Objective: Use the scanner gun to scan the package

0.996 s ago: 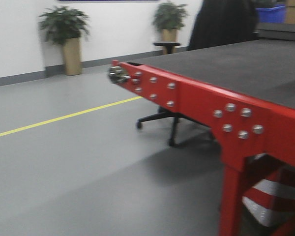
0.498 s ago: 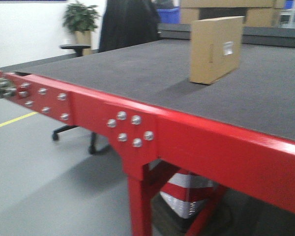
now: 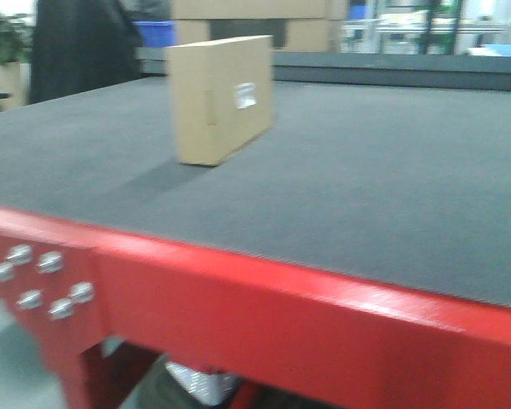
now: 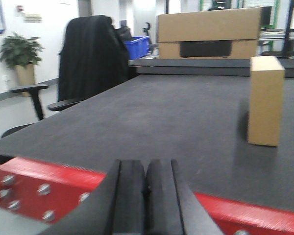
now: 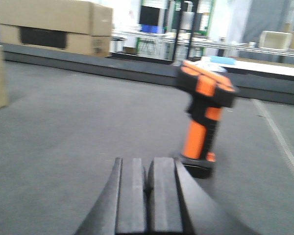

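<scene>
Both grippers are empty, jaws pressed together: the left gripper point(image 4: 146, 167) sits low at the red rail point(image 3: 281, 311) on the table's near edge, and the right gripper point(image 5: 147, 169) is out over the dark mat point(image 3: 392, 179). The scanner gun point(image 5: 204, 115) stands upright on its flat base just ahead and slightly right of the right gripper. I judge it to be hard plastic, light but top-heavy, so I would open up and take the orange handle between head and base, squarely, or it may tip. The package point(image 3: 222, 98) stands on a narrow edge at the far left of the mat, well apart from the gun, its white label point(image 3: 245, 95) on the broad face turned right. It looks stiff and probably light, so a nudge could topple it. There is open mat between the two. The limits are the near rail and, along the far edge, a raised lip with stacked cartons point(image 4: 208, 32) behind it.
</scene>
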You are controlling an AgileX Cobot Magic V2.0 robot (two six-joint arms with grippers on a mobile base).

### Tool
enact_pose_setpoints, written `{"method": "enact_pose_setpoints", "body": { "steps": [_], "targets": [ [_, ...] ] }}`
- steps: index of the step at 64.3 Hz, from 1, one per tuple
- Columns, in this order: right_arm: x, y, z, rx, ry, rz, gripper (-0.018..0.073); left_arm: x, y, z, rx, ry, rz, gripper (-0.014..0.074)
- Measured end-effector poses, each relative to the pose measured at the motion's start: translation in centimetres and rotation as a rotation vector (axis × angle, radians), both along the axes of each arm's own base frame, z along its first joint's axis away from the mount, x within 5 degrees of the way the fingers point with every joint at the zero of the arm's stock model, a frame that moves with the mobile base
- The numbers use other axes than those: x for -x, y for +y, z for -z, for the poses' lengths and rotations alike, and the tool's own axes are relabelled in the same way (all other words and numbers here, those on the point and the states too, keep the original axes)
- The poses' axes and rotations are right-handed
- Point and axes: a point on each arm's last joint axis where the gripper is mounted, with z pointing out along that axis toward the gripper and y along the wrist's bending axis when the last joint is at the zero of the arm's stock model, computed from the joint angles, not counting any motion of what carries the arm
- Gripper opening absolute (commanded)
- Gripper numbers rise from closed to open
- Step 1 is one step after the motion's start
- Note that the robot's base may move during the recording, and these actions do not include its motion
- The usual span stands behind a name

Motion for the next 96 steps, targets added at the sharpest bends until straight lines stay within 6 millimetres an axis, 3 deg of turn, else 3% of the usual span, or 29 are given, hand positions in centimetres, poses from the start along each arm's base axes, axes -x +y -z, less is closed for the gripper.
{"method": "enact_pose_setpoints", "body": {
  "steps": [96],
  "targets": [
    [-0.02,0.49,0.00,0.000,0.000,-0.086,-0.0154,0.00,-0.07,0.00,0.000,0.000,0.013,-0.0111]
  ]
}}
